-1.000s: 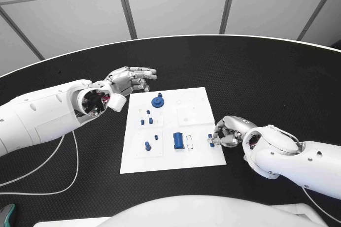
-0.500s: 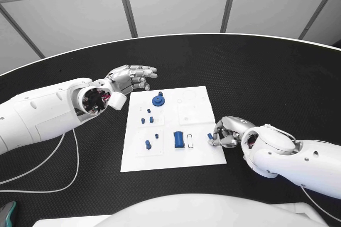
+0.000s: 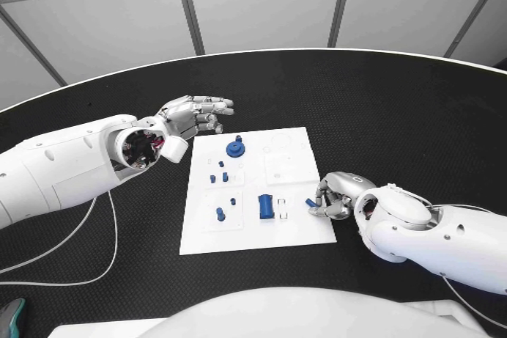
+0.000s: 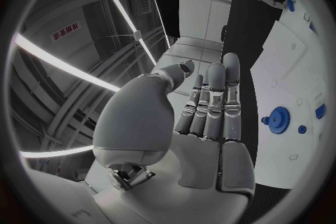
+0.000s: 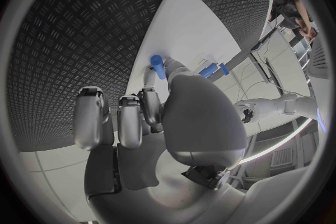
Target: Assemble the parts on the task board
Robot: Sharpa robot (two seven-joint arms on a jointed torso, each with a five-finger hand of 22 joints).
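Task board (image 3: 253, 228) lies mid-table in the head view; right hand (image 3: 336, 196) at its 4 o'clock edge pinches a small blue peg (image 3: 311, 202), which could slip or tilt. Left hand (image 3: 195, 115) hovers at 11 o'clock, fingers loosely spread. Left wrist view: straight, close fingers (image 4: 212, 102), blue gear (image 4: 279, 117). Right wrist view: peg at the board's rim.

Two glossy white arms, bulbous at the wrists. Left hand (image 3: 194, 116) and right hand (image 3: 334, 196) silver metal, segmented, with smooth grey pads. Behind the left hand, an open round wrist end (image 3: 138, 149) with dark inner parts and a spot of red. Thin white cable (image 3: 93, 239) trailing below the left arm.
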